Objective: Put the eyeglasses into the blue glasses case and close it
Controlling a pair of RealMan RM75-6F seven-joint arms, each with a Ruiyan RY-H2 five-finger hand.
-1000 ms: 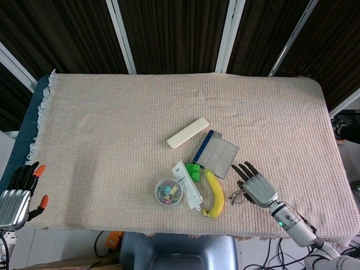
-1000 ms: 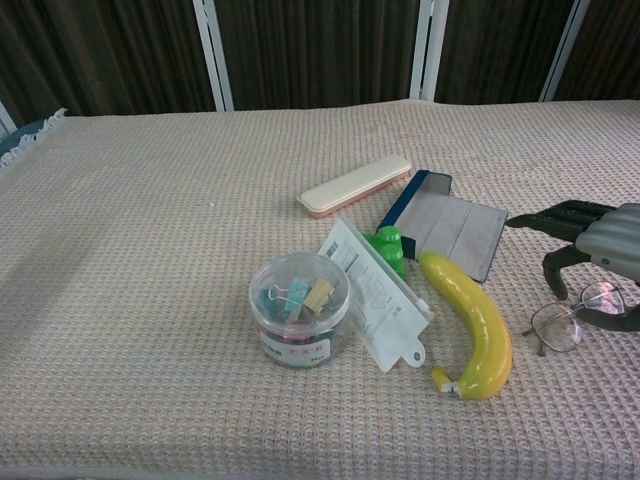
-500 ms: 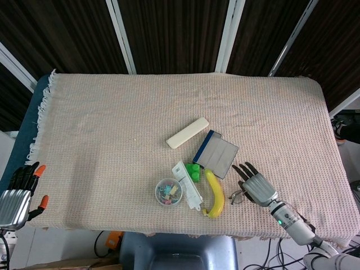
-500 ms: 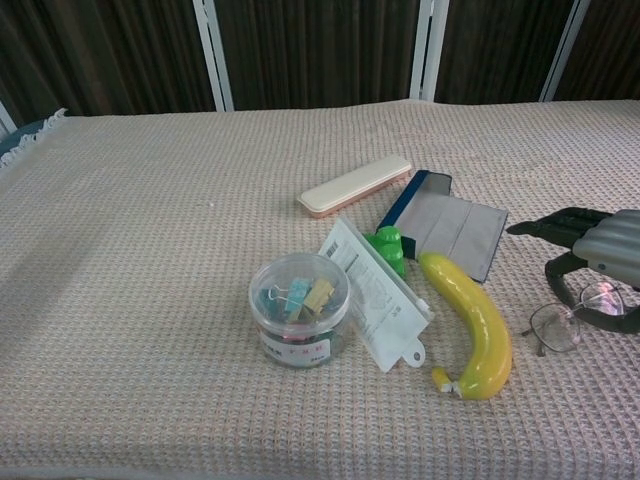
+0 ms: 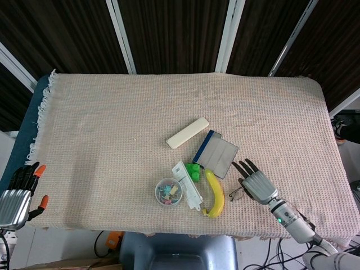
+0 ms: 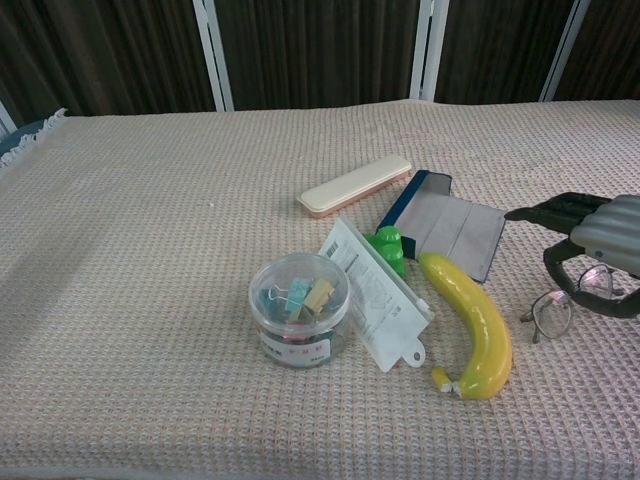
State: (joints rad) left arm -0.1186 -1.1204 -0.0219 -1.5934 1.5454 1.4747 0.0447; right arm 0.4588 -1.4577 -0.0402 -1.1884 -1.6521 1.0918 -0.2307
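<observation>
Starting with the head view: your right hand [image 5: 257, 186] lies over the eyeglasses [image 5: 236, 194] near the worktop's [image 5: 112, 112] front right edge, just beside the blue glasses case [image 5: 216, 156], which lies opened flat and holds nothing; your left hand [image 5: 17, 194] idles off the left edge, fingers apart, holding nothing. Chest view: right hand [image 6: 592, 248] curls its fingers round the eyeglasses [image 6: 560, 305], contact likely, but firm grasp cannot be told. Remaining, by my judgement: lift, insert, close.
</observation>
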